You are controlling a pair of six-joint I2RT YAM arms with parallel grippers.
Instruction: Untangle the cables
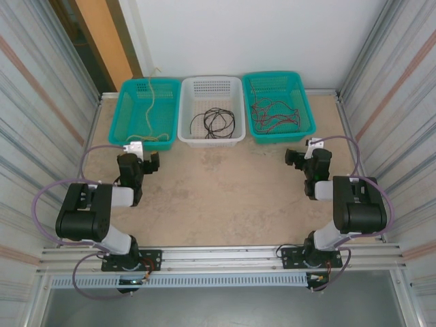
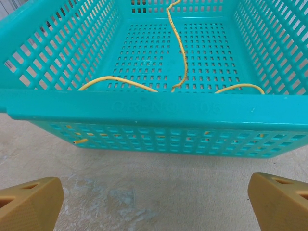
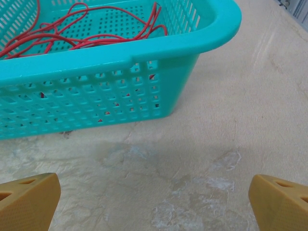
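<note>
The yellow cable [image 1: 151, 116] lies in the left teal basket [image 1: 122, 112]; in the left wrist view the yellow cable [image 2: 179, 48] runs down the basket floor and one end pokes through the front wall. Black cables [image 1: 216, 121] loop in the white middle basket [image 1: 189, 129]. Red cables [image 1: 276, 112] lie tangled in the right teal basket [image 1: 306, 109], and the red cables [image 3: 82, 33] show close up too. My left gripper [image 1: 146, 163] hovers open just before the left basket. The right gripper [image 1: 303, 160] is open before the right basket. Both hold nothing.
The three baskets stand in a row against the back wall. Corrugated metal walls close in the beige table [image 1: 225, 197] on both sides. Lavender hoses [image 1: 88, 153] arc beside each arm. Bare tabletop lies between the arms.
</note>
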